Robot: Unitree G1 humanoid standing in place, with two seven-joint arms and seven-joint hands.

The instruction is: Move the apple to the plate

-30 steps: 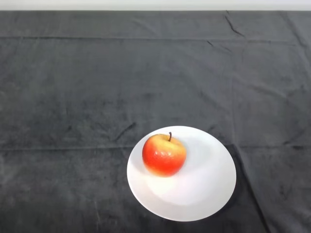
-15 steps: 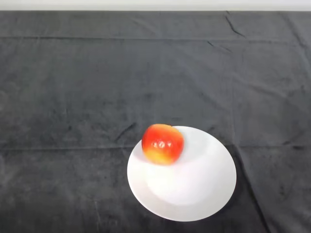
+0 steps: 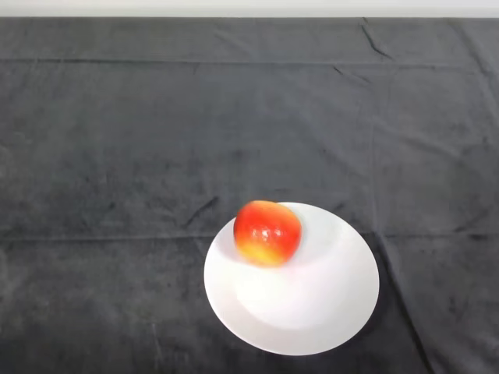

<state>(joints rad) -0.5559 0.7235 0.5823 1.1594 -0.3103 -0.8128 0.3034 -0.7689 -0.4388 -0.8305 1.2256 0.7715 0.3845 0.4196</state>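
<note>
A red and yellow apple [image 3: 267, 232] rests on the far left part of a white round plate [image 3: 312, 300], close to its rim. Its stem is hidden from this side. The plate lies on the dark cloth in the lower middle of the head view.
The dark cloth [image 3: 156, 140] covers the whole table and shows several creases. The table's far edge [image 3: 249, 15] runs along the top of the view.
The apple has rolled on the plate from its left middle toward the far rim, tipping so its stem no longer shows. The plate has stayed put.
</note>
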